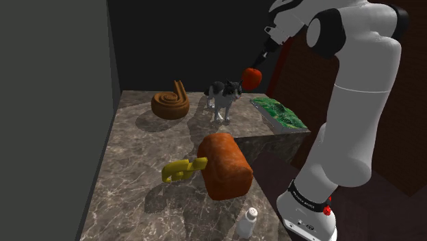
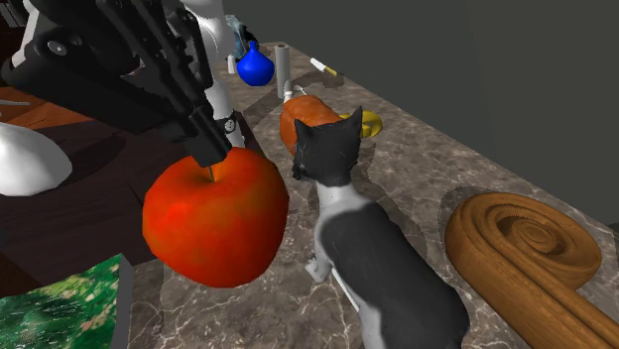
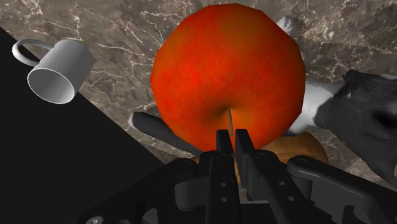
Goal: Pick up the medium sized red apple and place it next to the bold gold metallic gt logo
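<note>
The gripper (image 3: 232, 136) is closed on the thin stem of the red apple (image 1: 252, 77), so the fruit hangs in the air beside the cat (image 1: 224, 97) at the far end of the table (image 1: 137, 154), probably for carrying to the nearer gold logo (image 1: 183, 169).

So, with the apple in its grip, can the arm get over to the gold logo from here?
Probably yes. The gripper holds the apple by its stem, lifted off the table beside the cat. The gold logo lies beside the loaf, with bare table on its other side.
</note>
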